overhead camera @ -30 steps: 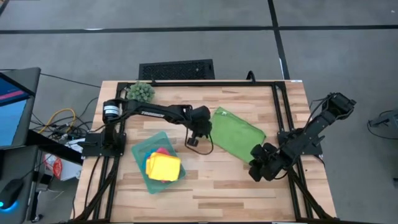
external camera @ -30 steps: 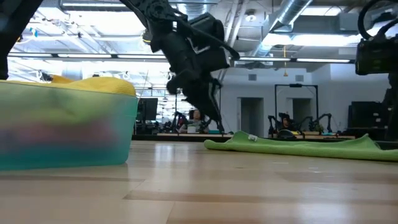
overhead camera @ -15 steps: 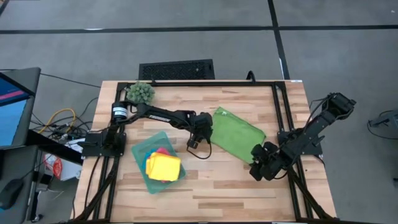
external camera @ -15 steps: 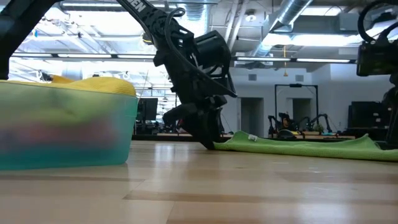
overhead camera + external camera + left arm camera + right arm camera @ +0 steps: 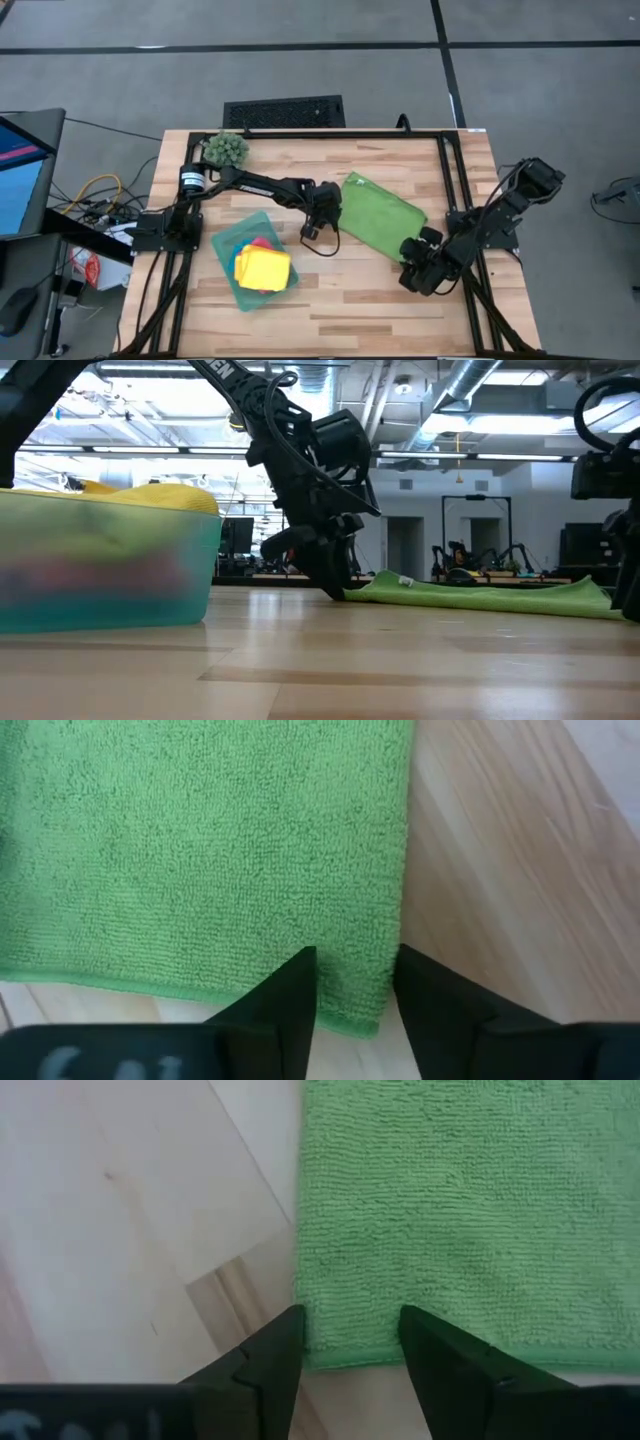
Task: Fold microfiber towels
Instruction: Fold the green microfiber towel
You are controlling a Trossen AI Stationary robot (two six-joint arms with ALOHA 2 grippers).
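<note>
A green towel [image 5: 380, 215] lies flat and slantwise on the wooden table, right of centre. My left gripper [image 5: 355, 995] is down at the towel's left corner [image 5: 340, 212], open, one finger on each side of that corner. My right gripper [image 5: 350, 1345] is open at the towel's near right corner [image 5: 408, 252], straddling its hem. A teal tray [image 5: 228, 272] at the near left holds a yellow towel [image 5: 263, 268] lying on a pink one [image 5: 262, 243]. My left gripper slants down from the table's left, fingertips [image 5: 335, 585] at table level by the green towel's edge. Its two fingers bracket the corner [image 5: 375, 1015]; whether they touch the cloth I cannot tell. My right gripper brackets the hem [image 5: 350, 1355] the same way; touch cannot be told.
A spiky green ball plant [image 5: 226, 149] stands at the far left corner. Black frame rails [image 5: 445, 170] run along the table's sides. Bare wood [image 5: 340, 300] lies along the near edge between the tray and my right arm.
My left gripper has come down from above the table to the green towel's left corner, fingertips now at the table top. My right arm has sunk a little toward the towel's near right corner. The towel has stayed flat.
</note>
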